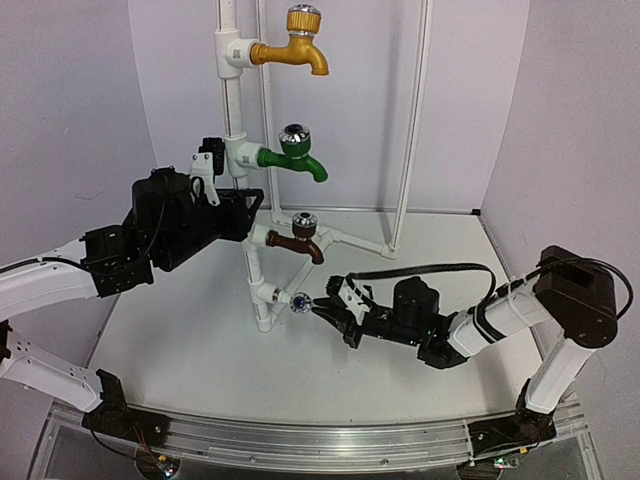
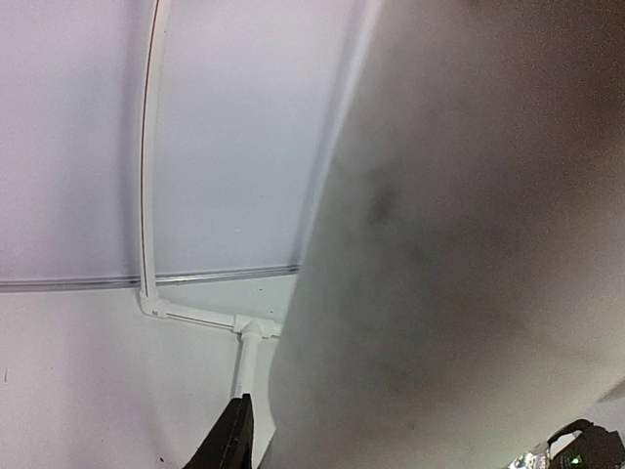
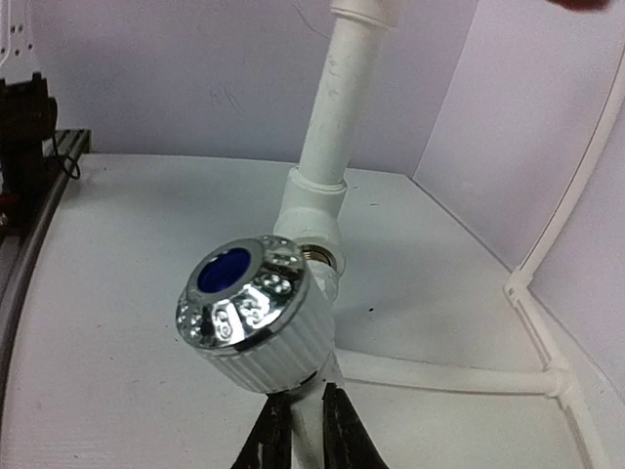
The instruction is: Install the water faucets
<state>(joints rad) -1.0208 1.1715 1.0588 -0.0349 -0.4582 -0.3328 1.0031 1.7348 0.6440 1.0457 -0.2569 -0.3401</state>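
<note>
Top external view: finds the white faucet (image 1: 299, 300) butted against the lowest T-fitting (image 1: 265, 292) of the pipe stand (image 1: 232, 110), low over the middle of the table, a little toward the left edge. Finds the yellow faucet (image 1: 297, 45), green faucet (image 1: 295, 152) and brown faucet (image 1: 300, 238) already seated on the fittings above.

Reads the right gripper (image 1: 330, 305) as pinched narrow on the white faucet's spout, just under the knob in the right wrist view. Cannot tell the state of the left gripper (image 1: 250, 205): sits against the upright pipe just below the green faucet, yet shows only one dark finger (image 2: 234, 435) in the left wrist view, beside a heavy blur.

Notes a ring of brass thread (image 3: 322, 256) bare between faucet and fitting, so judges the screwing-in unfinished.

Risks cross-threading if turned while tilted off the fitting's axis. Risks slipping off the smooth spout under torque. Risks twisting or tipping the whole stand toward the near edge if left unbraced.
</note>
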